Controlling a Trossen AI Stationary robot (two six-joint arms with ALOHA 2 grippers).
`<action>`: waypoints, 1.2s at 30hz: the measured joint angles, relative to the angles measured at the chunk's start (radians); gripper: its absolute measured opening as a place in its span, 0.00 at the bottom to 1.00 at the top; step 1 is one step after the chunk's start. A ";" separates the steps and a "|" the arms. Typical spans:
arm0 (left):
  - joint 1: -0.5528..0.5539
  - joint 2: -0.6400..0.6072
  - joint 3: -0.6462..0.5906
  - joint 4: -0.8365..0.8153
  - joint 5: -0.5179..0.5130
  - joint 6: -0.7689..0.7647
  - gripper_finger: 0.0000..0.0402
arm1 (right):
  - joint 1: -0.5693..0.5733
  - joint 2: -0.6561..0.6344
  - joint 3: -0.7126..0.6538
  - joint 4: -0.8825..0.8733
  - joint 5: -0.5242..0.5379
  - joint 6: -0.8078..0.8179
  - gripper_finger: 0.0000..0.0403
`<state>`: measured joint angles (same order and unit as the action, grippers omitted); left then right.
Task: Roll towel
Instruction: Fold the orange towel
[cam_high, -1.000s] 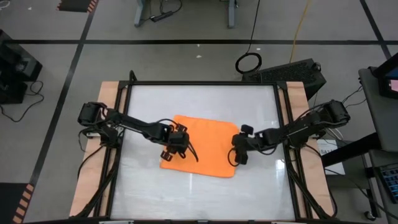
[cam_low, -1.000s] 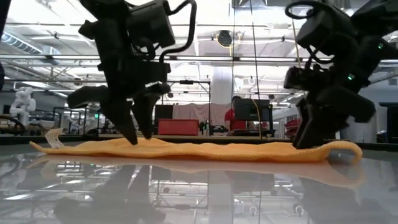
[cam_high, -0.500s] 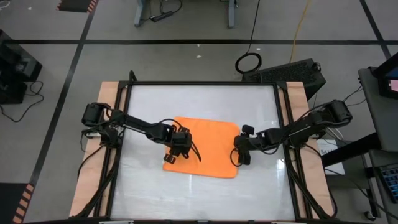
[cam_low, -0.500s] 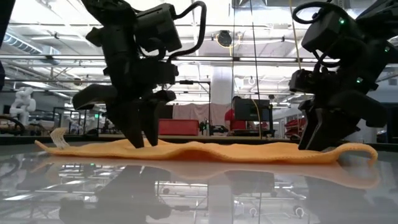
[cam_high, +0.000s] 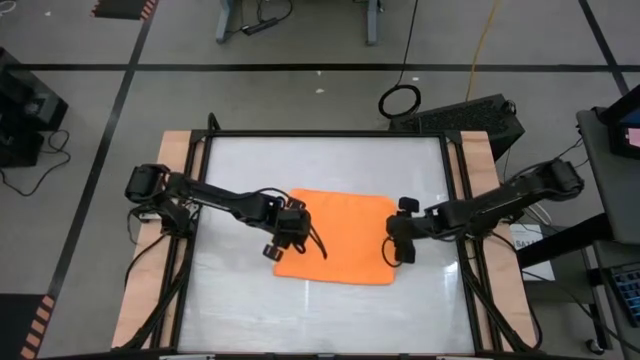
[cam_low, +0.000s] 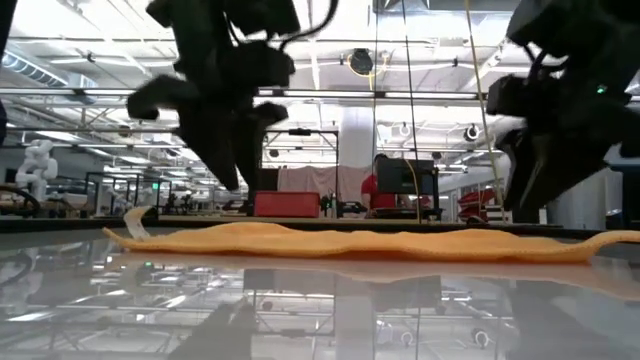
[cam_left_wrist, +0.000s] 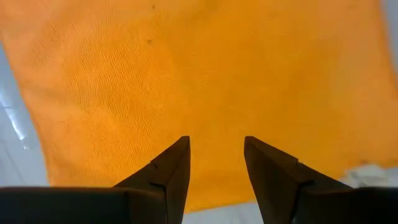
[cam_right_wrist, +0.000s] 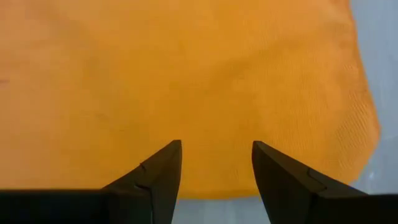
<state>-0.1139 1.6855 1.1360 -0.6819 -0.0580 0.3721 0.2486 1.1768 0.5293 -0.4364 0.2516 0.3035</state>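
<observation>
White glossy table (cam_high: 320, 310) bare along the near edge, framed by black rails and wooden side strips. Lying flat toward the middle, slightly right of centre: the towel (cam_high: 343, 236), bright orange, spread out as a rough rectangle with its long axis running left to right and its near edge slanting a little, lower at the right. Seen level from the low view as a thin rippled strip (cam_low: 360, 243) with a small white tag sticking up at its left end.

Poised over the towel's left edge: the left hand (cam_high: 283, 240), arm reaching in from the left side, fingers pointing down, slightly parted with nothing between them (cam_left_wrist: 214, 171). Poised at the towel's right edge: the right hand (cam_high: 398, 243), arm stretched in from the right side, fingers likewise parted and empty over the cloth (cam_right_wrist: 216, 174). Both lifted clear of the cloth in the low view.

Beyond the far edge, on the floor: a coiled cable (cam_high: 400, 101) and a dark box (cam_high: 470, 117).
</observation>
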 joint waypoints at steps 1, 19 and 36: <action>-0.009 -0.014 0.000 -0.003 0.000 0.000 0.40 | 0.012 -0.015 0.001 0.002 -0.001 -0.001 0.46; -0.323 -0.071 -0.087 -0.001 -0.022 -0.181 0.40 | 0.386 0.097 0.005 0.295 -0.055 0.002 0.46; -0.412 -0.061 -0.271 0.247 -0.128 -0.218 0.40 | 0.514 0.233 0.035 0.288 0.147 0.052 0.46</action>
<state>-0.5262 1.6241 0.8653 -0.4349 -0.1857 0.1539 0.7622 1.4099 0.5648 -0.1486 0.3989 0.3560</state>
